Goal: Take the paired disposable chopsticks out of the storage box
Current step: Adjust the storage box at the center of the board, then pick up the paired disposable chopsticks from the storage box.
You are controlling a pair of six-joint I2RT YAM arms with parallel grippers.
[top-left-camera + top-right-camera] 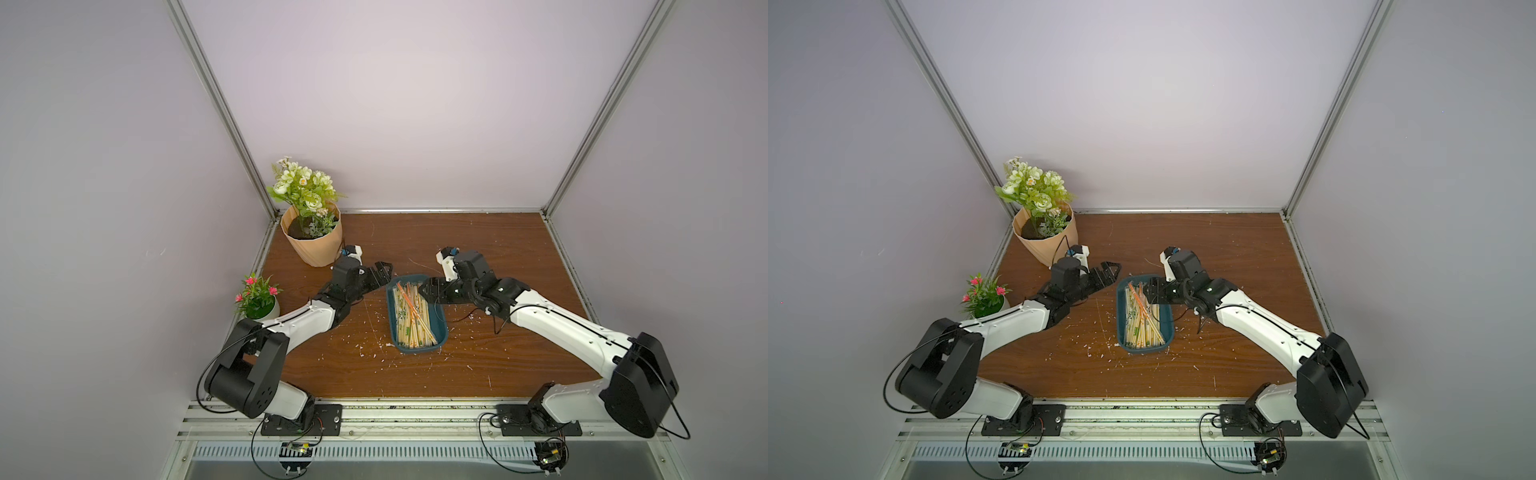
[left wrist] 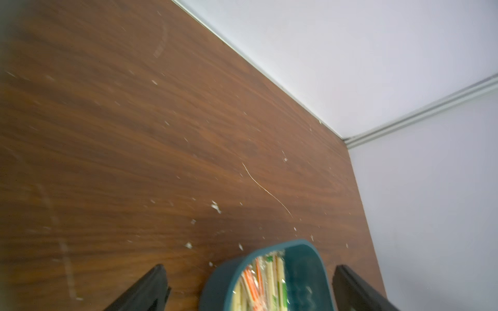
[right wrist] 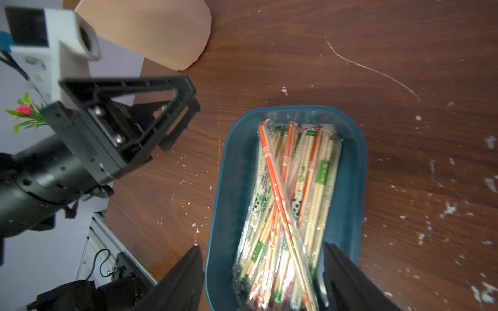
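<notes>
The storage box (image 1: pixel 441 322) is a dark teal tray in mid-table, seen in both top views (image 1: pixel 1168 321). It holds the paired disposable chopsticks (image 1: pixel 411 316) (image 1: pixel 1142 318), several sleeved pairs with orange and green print (image 3: pixel 291 202) (image 2: pixel 266 282). One orange pair lies slantwise on top. My right gripper (image 1: pixel 428 291) (image 1: pixel 1148 291) (image 3: pixel 262 249) hangs open over the tray's far end. Both fingers are still in the air, well above the tray and the pile. My left gripper (image 1: pixel 386 272) (image 1: pixel 1115 270) (image 2: pixel 250 277) (image 3: pixel 192 99) is open, just left of the tray's far corner, holding nothing.
A peach flower pot (image 1: pixel 311 241) (image 3: pixel 151 32) stands at the back left, close behind my left wrist. A small white pot with pink flowers (image 1: pixel 257 301) sits by the left wall. White flecks (image 1: pixel 361 345) litter the wooden table (image 1: pixel 498 357). Walls enclose three sides.
</notes>
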